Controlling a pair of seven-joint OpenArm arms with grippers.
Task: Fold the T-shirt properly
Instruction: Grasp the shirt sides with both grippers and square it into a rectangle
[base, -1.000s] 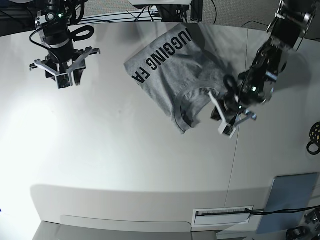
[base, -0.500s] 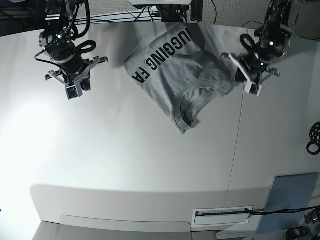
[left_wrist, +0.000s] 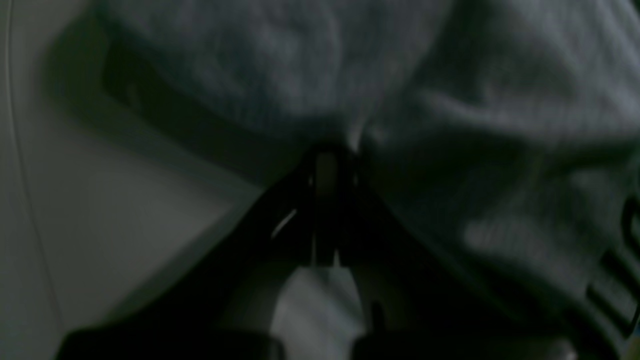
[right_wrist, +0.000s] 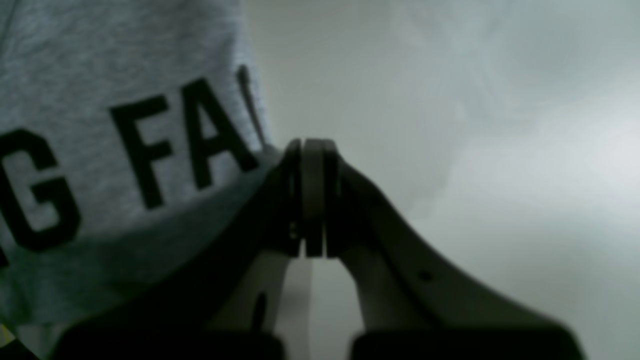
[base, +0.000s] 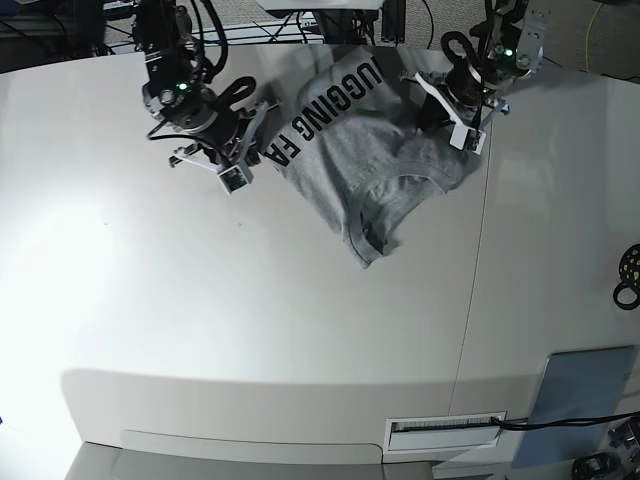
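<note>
T-shirt — heather-grey, short-sleeved, lying crumpled and partly doubled over on the far part of the white table, between the two grippers. Bold black capitals run along its far-left part; the base view shows "UGGING FA", the right wrist view shows "G FA". The ribbed crew neck faces the near side, and a narrow tail of cloth points toward the near edge of the table.

Right gripper — at the lettered edge of the shirt. In the right wrist view its jaws stand pressed together, no gap between the tips. The printed hem lies just to the left of the tips and appears to touch them; whether any cloth is caught between them cannot be told. To the right of the jaws there is only bare table.

Left gripper — at the opposite, plain side of the shirt. In the left wrist view the picture is dark and blurred, but the jaws read as closed, their tips sunk into a bunched ridge of grey fabric that rises above and to the right of them — a pinch on the shirt. To the left of the jaws lies shadowed table surface.

Other items, well apart from both grippers: a flat grey-blue rectangular pad at the near right corner, a black ringed object at the right edge, a white slotted label plate on the near rim.
</note>
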